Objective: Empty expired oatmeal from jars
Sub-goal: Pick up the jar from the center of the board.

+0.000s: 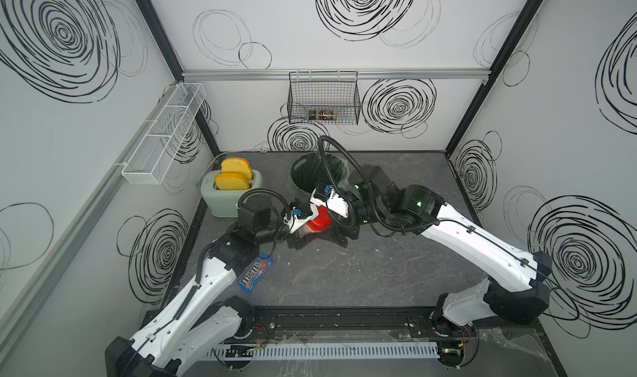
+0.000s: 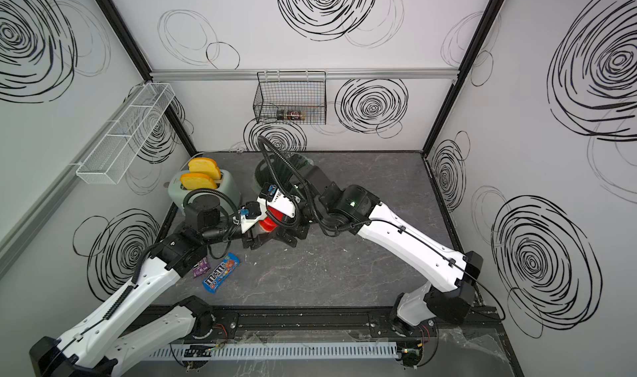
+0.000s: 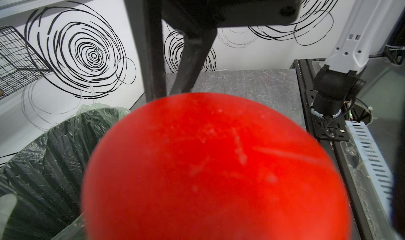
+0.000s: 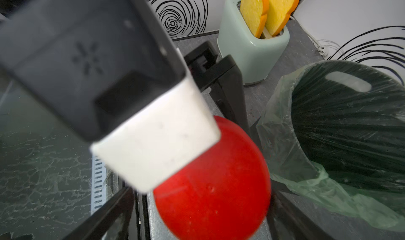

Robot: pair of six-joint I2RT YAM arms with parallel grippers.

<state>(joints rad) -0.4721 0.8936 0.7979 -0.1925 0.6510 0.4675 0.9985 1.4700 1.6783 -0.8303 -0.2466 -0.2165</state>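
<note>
The table (image 1: pixel 379 272) is partly covered by both arms. At the back, the lined bin (image 1: pixel 301 175) is half hidden behind the right arm in both top views. The toaster (image 1: pixel 220 199) is seen beside it. The right gripper (image 4: pixel 197 214) is spread wide, its fingers set either side of the red lid (image 1: pixel 319 222). The left gripper (image 1: pixel 297 241) appears to be clamped on the jar (image 4: pixel 214 195), though its fingers are hidden. The jar is found between the grippers, near the bin. Its contents cannot be made out, but the jar is held clear of the table. A candy packet (image 1: pixel 256 275) is cut off by the left arm.
</note>
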